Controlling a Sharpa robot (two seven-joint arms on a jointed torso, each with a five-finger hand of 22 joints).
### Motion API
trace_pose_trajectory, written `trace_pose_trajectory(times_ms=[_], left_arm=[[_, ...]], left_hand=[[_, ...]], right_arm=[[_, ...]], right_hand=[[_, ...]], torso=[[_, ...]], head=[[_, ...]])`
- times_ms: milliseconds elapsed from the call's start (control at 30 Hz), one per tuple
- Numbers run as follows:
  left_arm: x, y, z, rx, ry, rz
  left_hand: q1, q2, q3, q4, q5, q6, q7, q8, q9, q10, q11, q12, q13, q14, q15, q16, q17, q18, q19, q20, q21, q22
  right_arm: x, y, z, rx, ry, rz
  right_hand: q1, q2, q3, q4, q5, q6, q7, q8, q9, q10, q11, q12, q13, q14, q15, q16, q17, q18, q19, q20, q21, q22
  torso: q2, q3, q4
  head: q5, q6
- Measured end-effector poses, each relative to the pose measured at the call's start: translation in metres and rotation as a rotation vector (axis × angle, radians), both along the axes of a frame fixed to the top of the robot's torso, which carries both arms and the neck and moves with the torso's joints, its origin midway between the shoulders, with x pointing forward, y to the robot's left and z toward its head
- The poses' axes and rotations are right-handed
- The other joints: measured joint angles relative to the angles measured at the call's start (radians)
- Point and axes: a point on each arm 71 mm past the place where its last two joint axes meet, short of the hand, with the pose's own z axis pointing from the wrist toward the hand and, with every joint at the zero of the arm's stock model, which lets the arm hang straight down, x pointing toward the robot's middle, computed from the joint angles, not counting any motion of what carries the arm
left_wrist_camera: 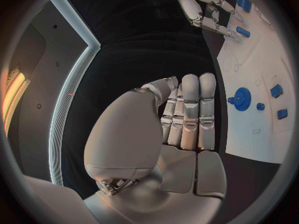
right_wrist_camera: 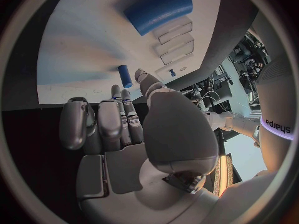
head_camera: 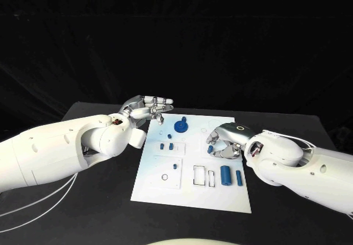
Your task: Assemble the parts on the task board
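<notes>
Black table [head_camera: 88,204], white board [head_camera: 193,194] at frame centre. Right hand [head_camera: 224,143], centre-right, fingers curled over a small blue peg [head_camera: 209,149]; grip uncertain. Left hand [head_camera: 147,108], upper centre-left, fingers together, holding nothing. Step judged: picking the peg; next, firm pinch and lift. Gear [head_camera: 181,125] between hands; cylinders [head_camera: 226,173] below right hand.

The setting was a robotics lab or test cell. A black surface [head_camera: 88,214] stood before a black curtain backdrop [head_camera: 176,51], an arrangement typical of a controlled recording station. A white task board [head_camera: 193,196] with blue parts [head_camera: 225,173] lay on it as a test fixture. The left wrist view showed a dark wall panel with a lit strip [left_wrist_camera: 62,119]; the right wrist view showed cluttered equipment and cabling [right_wrist_camera: 233,59] at the room's edge.
</notes>
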Motion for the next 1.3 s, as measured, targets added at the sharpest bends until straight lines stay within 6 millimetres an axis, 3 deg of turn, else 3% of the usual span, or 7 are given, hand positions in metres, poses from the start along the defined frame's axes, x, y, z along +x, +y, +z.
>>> trace_pose_trajectory(times_ms=[200, 300, 467, 700, 1100, 1300], left_arm=[[0.0, 0.0, 0.0, 0.0, 0.001, -0.001], [0.0, 0.0, 0.0, 0.0, 0.001, -0.002], [0.0, 0.0, 0.0, 0.0, 0.001, -0.002], [0.0, 0.0, 0.0, 0.001, 0.002, -0.001], [0.0, 0.0, 0.0, 0.002, 0.004, -0.002], [0.0, 0.0, -0.001, 0.002, 0.004, -0.002]], left_hand=[[0.0, 0.0, 0.0, 0.0, 0.0, 0.0, 0.0, 0.0, 0.0, 0.0, 0.0, 0.0, 0.0, 0.0, 0.0, 0.0, 0.0, 0.0, 0.0, 0.0, 0.0, 0.0], [0.0, 0.0, 0.0, 0.0, 0.0, 0.0, 0.0, 0.0, 0.0, 0.0, 0.0, 0.0, 0.0, 0.0, 0.0, 0.0, 0.0, 0.0, 0.0, 0.0, 0.0, 0.0], [0.0, 0.0, 0.0, 0.0, 0.0, 0.0, 0.0, 0.0, 0.0, 0.0, 0.0, 0.0, 0.0, 0.0, 0.0, 0.0, 0.0, 0.0, 0.0, 0.0, 0.0, 0.0], [0.0, 0.0, -0.003, -0.003, 0.0, 0.0, 0.0, 0.0, 0.0, -0.004, -0.004, 0.006, 0.0, 0.0, 0.0, 0.0, 0.0, 0.0, 0.0, 0.0, 0.0, 0.0], [0.0, 0.0, -0.003, -0.003, 0.0, 0.0, 0.0, 0.0, 0.0, -0.004, -0.004, 0.006, 0.0, 0.0, 0.0, 0.0, 0.0, 0.0, 0.0, 0.0, 0.0, -0.001], [0.0, 0.0, -0.003, -0.003, 0.0, 0.0, 0.0, 0.0, 0.0, -0.004, -0.004, 0.006, 0.0, 0.0, 0.0, 0.0, 0.0, 0.0, 0.0, 0.0, 0.0, -0.002]], right_arm=[[0.003, 0.003, -0.006, -0.007, 0.009, -0.001], [0.004, 0.005, -0.009, -0.01, 0.015, -0.001], [0.005, 0.005, -0.011, -0.013, 0.019, -0.005], [0.006, 0.005, -0.012, -0.013, 0.02, -0.006], [0.003, 0.004, -0.01, 0.01, 0.014, -0.005], [-0.006, 0.001, 0.001, 0.06, -0.005, 0.002]], right_hand=[[0.024, 0.024, -0.001, 0.001, -0.001, 0.002, -0.001, 0.0, 0.0, 0.016, -0.011, 0.029, 0.005, 0.004, -0.004, 0.018, 0.01, 0.0, 0.012, -0.007, 0.02, 0.0], [0.045, 0.045, 0.025, 0.001, -0.034, 0.024, 0.013, 0.003, 0.001, 0.055, -0.021, 0.047, 0.007, 0.009, -0.017, 0.038, 0.03, 0.0, 0.035, -0.013, 0.052, 0.0], [0.064, 0.064, 0.073, -0.003, -0.053, 0.069, 0.014, 0.018, 0.009, 0.112, -0.032, 0.058, 0.009, 0.009, -0.024, 0.068, 0.064, 0.0, 0.06, -0.028, 0.101, 0.0], [0.069, 0.068, 0.111, -0.014, -0.066, 0.101, 0.007, 0.025, 0.015, 0.149, -0.041, 0.058, 0.011, 0.009, -0.031, 0.074, 0.073, 0.0, 0.065, -0.032, 0.132, 0.0], [0.095, 0.071, 0.165, -0.038, -0.09, 0.131, 0.005, 0.036, 0.023, 0.166, -0.029, 0.046, 0.014, 0.009, -0.038, 0.081, 0.077, 0.0, 0.068, -0.036, 0.15, 0.0], [0.102, 0.072, 0.166, -0.039, -0.093, 0.136, 0.008, 0.037, 0.025, 0.167, -0.027, 0.042, 0.016, 0.009, -0.038, 0.085, 0.08, 0.0, 0.068, -0.036, 0.151, 0.0]], torso=[[0.0, -0.0008, 0.0007], [0.0, -0.0007, 0.0013], [0.0, -0.0008, 0.0018], [-0.001, -0.0008, 0.0007], [-0.001, -0.0001, 0.0001], [-0.002, -0.0008, 0.0008]], head=[[-0.001, 0.0], [-0.001, -0.001], [-0.001, -0.003], [0.001, -0.005], [-0.001, -0.005], [0.0, -0.004]])
